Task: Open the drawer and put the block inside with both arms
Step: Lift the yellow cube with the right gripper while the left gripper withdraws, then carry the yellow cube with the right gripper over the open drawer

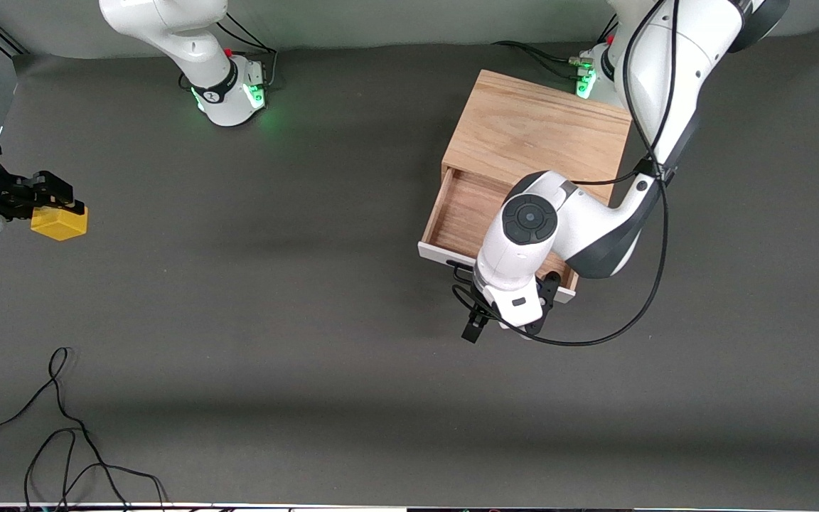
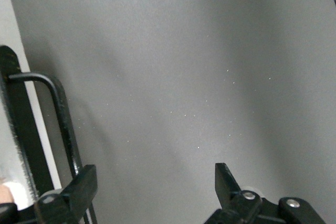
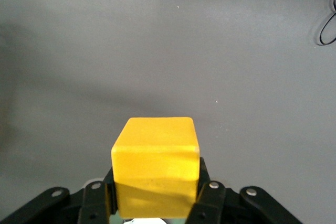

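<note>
The drawer (image 1: 461, 212) stands pulled out of its oak box (image 1: 537, 128), its light wood inside partly covered by the left arm. My left gripper (image 1: 503, 323) hangs open just in front of the drawer's white front. In the left wrist view the left gripper (image 2: 156, 179) has only grey table between its fingers, with the black wire handle (image 2: 59, 109) beside one fingertip. At the right arm's end of the table, my right gripper (image 1: 50, 199) is shut on the yellow block (image 1: 61, 224). The right wrist view shows the block (image 3: 156, 153) clamped between both fingers (image 3: 210, 203).
A loose black cable (image 1: 61, 427) lies on the grey table near the front camera at the right arm's end. The left arm's own cable (image 1: 616, 323) loops down beside the drawer. Both arm bases (image 1: 228, 96) glow green along the table's edge.
</note>
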